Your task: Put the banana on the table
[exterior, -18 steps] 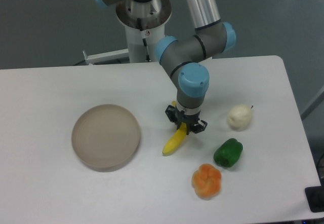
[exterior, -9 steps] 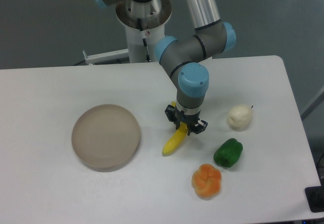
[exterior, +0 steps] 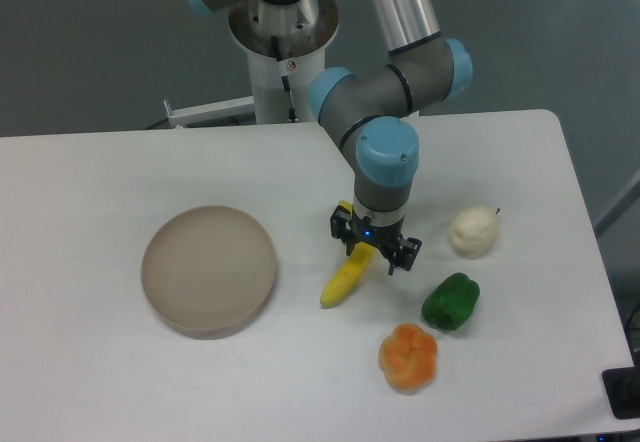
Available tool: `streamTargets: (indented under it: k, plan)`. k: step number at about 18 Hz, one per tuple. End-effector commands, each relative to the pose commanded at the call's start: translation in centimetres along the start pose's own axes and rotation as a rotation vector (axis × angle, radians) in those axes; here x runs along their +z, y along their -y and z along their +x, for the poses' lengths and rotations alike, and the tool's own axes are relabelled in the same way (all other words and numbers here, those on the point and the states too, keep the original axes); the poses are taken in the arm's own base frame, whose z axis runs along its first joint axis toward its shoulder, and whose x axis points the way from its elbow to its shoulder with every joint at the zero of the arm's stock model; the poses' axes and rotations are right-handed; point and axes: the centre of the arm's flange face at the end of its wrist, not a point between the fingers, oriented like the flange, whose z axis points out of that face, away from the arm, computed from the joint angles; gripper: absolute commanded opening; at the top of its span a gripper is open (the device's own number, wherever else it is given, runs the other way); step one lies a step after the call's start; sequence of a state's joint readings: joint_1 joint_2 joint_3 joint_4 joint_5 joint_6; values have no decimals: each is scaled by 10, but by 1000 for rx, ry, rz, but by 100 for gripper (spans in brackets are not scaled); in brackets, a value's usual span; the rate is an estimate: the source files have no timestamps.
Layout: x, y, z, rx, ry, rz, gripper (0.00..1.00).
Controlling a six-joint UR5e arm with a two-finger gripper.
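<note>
Banana (exterior: 345, 278) lies flat on the white table (exterior: 100, 182), between the beige plate (exterior: 209, 269) and the green pepper (exterior: 451, 301), and it has not shifted from half a second ago. Over its upper end hangs the gripper (exterior: 376, 250), which has spread since then: its fingers now stand apart, released, with a blue light showing between them. Nearby sit the orange segmented fruit (exterior: 409, 357) below the pepper and a pale, cream-coloured fruit (exterior: 473, 231) above it.
</note>
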State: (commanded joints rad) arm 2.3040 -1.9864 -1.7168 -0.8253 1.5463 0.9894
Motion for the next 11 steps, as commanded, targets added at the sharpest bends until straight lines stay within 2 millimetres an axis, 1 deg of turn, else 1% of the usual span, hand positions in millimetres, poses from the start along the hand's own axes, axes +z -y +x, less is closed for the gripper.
streamTargets:
  k: [1,2,4,5,6,8,10,11]
  plan:
    - [-7,3,-9,-4,18,9,100]
    - [-19,6,-23,-8,51,12,100]
    - [-37,3,-47,-24,96,30,100]
    - [-51,4,-65,-12,128,42,100]
    - [-62,3,-78,-1,152,51,100]
    - [-71,-6,-94,30,177,54,100]
    - [-81,-12,-108,104,200,48,100]
    - [-82,-16,-112,111,202,47,100]
